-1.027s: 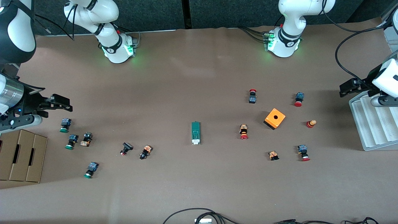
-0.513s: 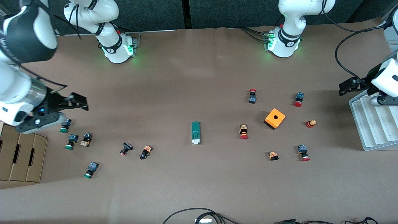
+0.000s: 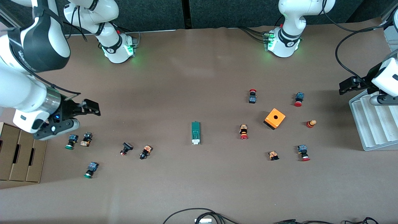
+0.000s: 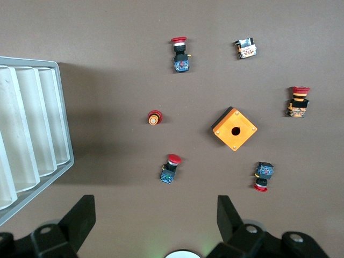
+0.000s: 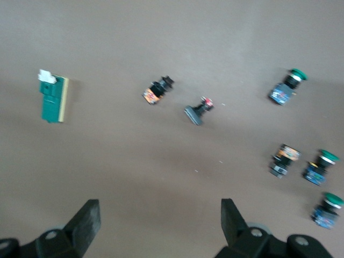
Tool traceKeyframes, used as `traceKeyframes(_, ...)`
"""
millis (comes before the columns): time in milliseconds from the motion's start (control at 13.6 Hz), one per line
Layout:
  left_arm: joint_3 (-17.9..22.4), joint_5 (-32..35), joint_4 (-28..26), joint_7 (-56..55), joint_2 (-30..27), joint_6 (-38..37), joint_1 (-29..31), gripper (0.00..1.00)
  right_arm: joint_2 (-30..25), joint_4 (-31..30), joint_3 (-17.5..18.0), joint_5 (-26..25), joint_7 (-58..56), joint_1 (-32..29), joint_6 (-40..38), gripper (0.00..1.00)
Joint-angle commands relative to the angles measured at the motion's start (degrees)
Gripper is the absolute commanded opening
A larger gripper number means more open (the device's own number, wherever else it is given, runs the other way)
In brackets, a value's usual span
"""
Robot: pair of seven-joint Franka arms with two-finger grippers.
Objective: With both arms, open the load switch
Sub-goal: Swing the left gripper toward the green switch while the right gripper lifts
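1. Across the brown table (image 3: 186, 77), the two white arms were the largest things: the right arm (image 3: 28, 81) reached in from its base over its own end of the table, and the left arm (image 3: 384, 79) waited at the other end.
2. The white ribbed tray (image 3: 373, 124) lay under the left arm, and the cardboard boxes (image 3: 21, 152) sat at the right arm's end.
3. The right gripper (image 3: 90, 107) hung with its fingers spread wide and empty over bare table near the green-capped buttons (image 3: 71, 141).
4. The left gripper (image 3: 348, 85) hung beside the tray's edge, fingers wide apart, holding nothing.
5. The orange cube (image 3: 275, 118) stood among the red-capped buttons (image 3: 243, 132).
6. The load switch (image 3: 196, 133) lay flat near mid-table, untouched, its white end nearer the front camera.
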Motion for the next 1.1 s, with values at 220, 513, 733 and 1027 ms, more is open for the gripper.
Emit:
traceKeyframes(220,-0.4,-2.2,2.3,-0.6,1.6,-0.1,-0.6,1.0,3.5,1.0,-0.2,2.8,-0.4,2.7,4.8,1.0)
traceKeyframes(513,-5.6,-3.6,2.4,-8.1,2.3,3.0,-1.1,1.0,3.8,1.0,-0.2,3.4,-0.5,2.8,5.6,1.0)
traceKeyframes(733,-9.5,-4.6,3.6,-15.7,4.5,6.2,-1.1,1.0,4.3,1.0,-0.4,3.2,-0.6,2.9,5.6,1.0)
traceKeyframes(1027,-16.2,-4.1,3.9,-29.6,6.7,11.6,-1.7,1.0,4.6,1.0,-0.5,3.2,-0.2,3.1,6.0,1.0)
